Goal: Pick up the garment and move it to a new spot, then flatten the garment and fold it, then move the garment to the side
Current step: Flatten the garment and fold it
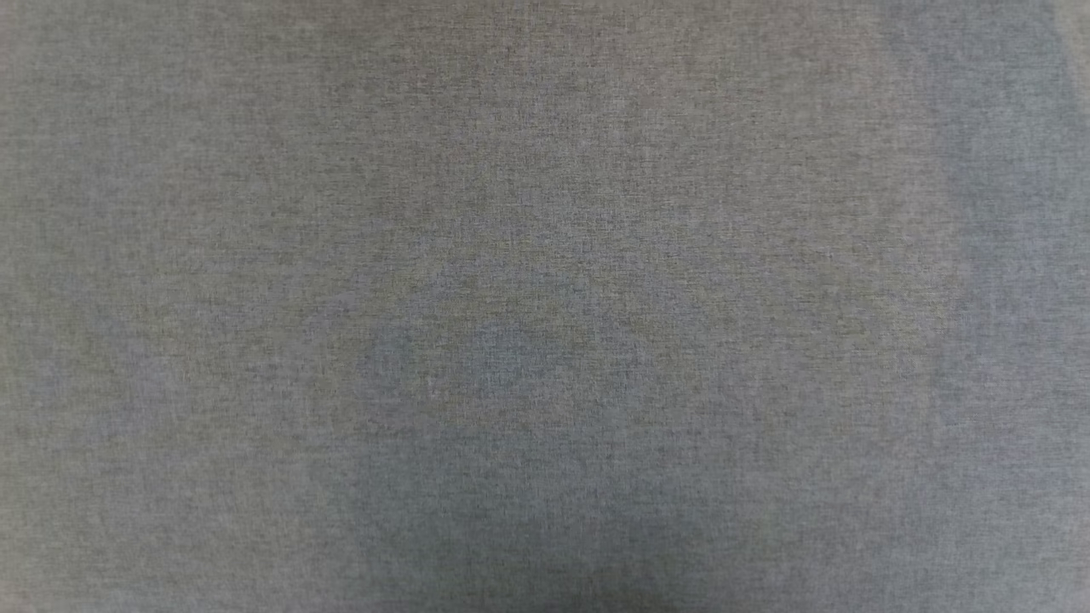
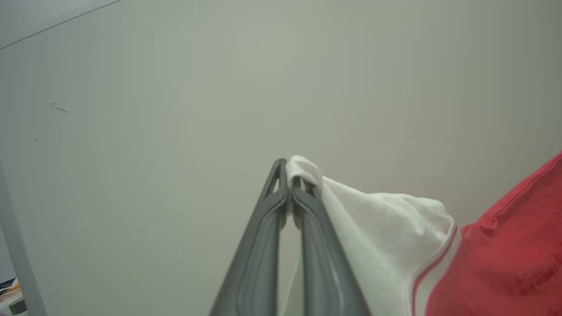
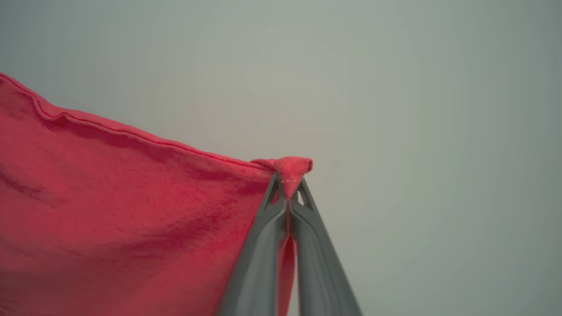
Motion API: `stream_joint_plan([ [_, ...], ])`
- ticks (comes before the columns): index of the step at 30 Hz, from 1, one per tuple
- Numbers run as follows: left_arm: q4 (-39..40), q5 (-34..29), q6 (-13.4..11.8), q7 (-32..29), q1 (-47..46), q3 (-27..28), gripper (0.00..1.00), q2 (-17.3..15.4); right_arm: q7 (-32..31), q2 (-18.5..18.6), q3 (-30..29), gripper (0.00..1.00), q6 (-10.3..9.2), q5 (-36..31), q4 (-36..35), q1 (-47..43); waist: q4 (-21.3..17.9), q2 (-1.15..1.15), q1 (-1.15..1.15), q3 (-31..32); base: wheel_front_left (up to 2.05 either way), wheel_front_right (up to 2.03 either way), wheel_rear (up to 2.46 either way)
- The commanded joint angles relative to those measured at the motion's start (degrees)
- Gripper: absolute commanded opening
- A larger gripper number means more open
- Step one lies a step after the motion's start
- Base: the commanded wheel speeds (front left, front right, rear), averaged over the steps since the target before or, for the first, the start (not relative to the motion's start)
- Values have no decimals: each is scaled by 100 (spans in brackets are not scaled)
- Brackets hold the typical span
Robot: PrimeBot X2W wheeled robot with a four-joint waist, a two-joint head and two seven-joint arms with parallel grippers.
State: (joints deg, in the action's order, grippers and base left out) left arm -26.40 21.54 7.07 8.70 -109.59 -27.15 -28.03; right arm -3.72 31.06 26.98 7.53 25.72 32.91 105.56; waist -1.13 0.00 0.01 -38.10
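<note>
Left gripper (image 2: 287, 175) tight on garment (image 2: 395, 232) sleeve, right gripper (image 3: 288, 186) tight on red corner

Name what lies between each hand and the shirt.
Nothing. The left hand clamps the shirt at its white sleeve, left wrist view; the right hand clamps a red corner, right wrist view.

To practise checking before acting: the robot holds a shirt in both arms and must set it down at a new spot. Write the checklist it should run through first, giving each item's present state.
1. Left fingers shut on the white sleeve: ok.
2. Right fingers shut on the red hem corner: ok.
3. Shirt spread evenly between both grips: cannot tell.
4. Shirt hanging free of the grey surface: cannot tell.
</note>
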Motion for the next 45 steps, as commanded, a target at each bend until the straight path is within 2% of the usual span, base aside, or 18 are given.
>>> stream_joint_plan([
  [1, -78, 80, 19, 90, 63, -35, 0, -21, 112, -39, 109, 0, -4, 61, 105, 13, 5, 0, -1, -25, 0, 0, 0],
  [7, -397, 262, 29, 375, 815, -209, 0, -6, 616, -65, 633, 0, -4, 405, 450, -674, 42, 0, -1, 146, 0, 0, 0],
  [11, -400, 355, 8, 527, 1632, -259, 0, -11, 891, -87, 987, 0, -4, 660, 599, -1333, 91, 0, -1, 442, 0, 0, 0],
  [17, 65, 457, -236, 613, 3244, -236, 0, -177, 1217, -36, 1563, 0, -4, 1070, 580, -2445, 132, 0, -1, 1053, 0, 0, 0],
  [24, 1137, 623, -805, 626, 5568, -179, 0, -511, 1346, 338, 2223, 0, -4, 1526, 109, -3941, 145, 0, -1, 1858, 0, 0, 0],
  [32, 2360, 777, -1589, 479, 8222, -520, 0, -788, 1252, 864, 2455, 0, -4, 1836, -470, -5793, 198, 0, -1, 2631, 0, 0, 0],
  [40, 2868, 1098, -2138, 259, 10163, -911, 0, -852, 1146, 1179, 2119, 0, -4, 2052, -918, -7623, 209, 0, -1, 3176, 0, 0, 0],
  [45, 2911, 1509, -2365, 327, 11031, -875, 0, -780, 982, 1268, 1697, 0, -4, 2045, -1167, -8674, 192, 0, -1, 3387, 0, 0, 0],
])
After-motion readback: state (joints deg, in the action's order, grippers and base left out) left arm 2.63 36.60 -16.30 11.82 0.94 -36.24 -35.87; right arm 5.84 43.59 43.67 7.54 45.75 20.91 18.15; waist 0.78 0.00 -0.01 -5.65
